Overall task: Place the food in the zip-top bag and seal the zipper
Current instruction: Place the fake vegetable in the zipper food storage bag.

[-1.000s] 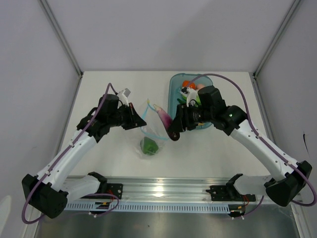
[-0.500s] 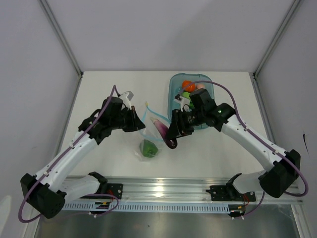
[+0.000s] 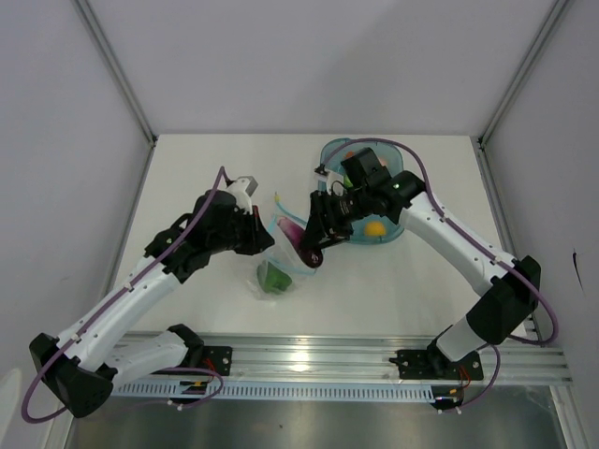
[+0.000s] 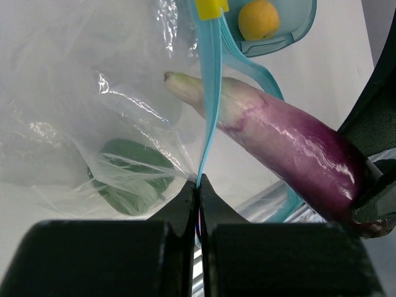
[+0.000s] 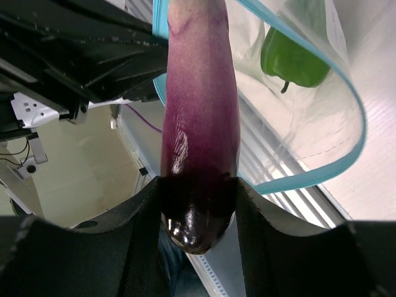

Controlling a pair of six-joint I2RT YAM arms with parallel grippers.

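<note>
The clear zip-top bag point(image 3: 278, 259) hangs open between the arms, with a green pepper point(image 3: 275, 277) in its bottom. My left gripper point(image 4: 199, 184) is shut on the light-blue zipper point(image 4: 210, 86) and holds one side of the mouth up. My right gripper point(image 5: 198, 210) is shut on the dark end of a purple eggplant point(image 5: 199, 117). The eggplant's pale tip point(image 4: 185, 86) pokes between the two blue strips at the bag's mouth. Seen from the right wrist, the pepper point(image 5: 294, 52) lies beyond the zipper loop point(image 5: 346, 93).
The teal tray point(image 3: 393, 234) stands at the back right, partly under my right arm, with a yellow lemon point(image 3: 374, 227) in it. A yellow slider tab point(image 4: 211, 6) sits on the zipper. The metal rail point(image 3: 299, 360) runs along the near edge.
My right arm has swung left from the tray, carrying the eggplant to the bag's mouth. The left gripper has barely moved, still holding the zipper. The lemon now shows in the tray.
</note>
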